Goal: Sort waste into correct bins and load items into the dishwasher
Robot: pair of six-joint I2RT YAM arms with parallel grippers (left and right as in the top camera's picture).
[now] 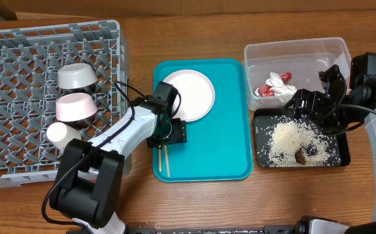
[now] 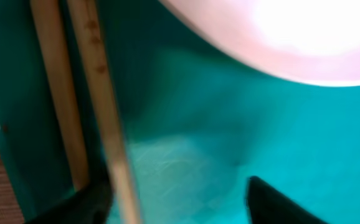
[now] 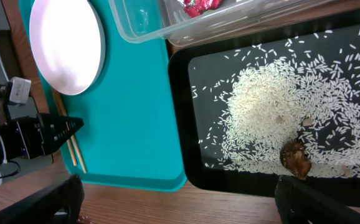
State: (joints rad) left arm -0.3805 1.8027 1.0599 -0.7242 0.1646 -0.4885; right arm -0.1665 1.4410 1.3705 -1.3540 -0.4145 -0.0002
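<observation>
The white plate (image 1: 189,94) and the chopsticks (image 1: 164,159) lie on the teal tray (image 1: 227,130). My left gripper (image 1: 168,133) is open, low over the chopsticks' upper end just below the plate. In the left wrist view one chopstick (image 2: 99,93) runs between the open jaws (image 2: 180,199), close to the left finger, with the plate (image 2: 292,37) beyond. My right gripper (image 1: 303,104) is open and empty above the black tray (image 1: 344,156), which holds rice (image 1: 295,140) and a brown lump (image 1: 301,156). The wrapper with tissue (image 1: 276,86) lies in the clear tub (image 1: 296,52).
The grey dish rack (image 1: 19,52) at the left holds a pale bowl (image 1: 77,76), a pink bowl (image 1: 76,107) and a white cup (image 1: 63,134). The right wrist view shows open jaws (image 3: 186,205) over the wood table, the rice (image 3: 279,112), the lump (image 3: 295,158) and the teal tray (image 3: 130,124).
</observation>
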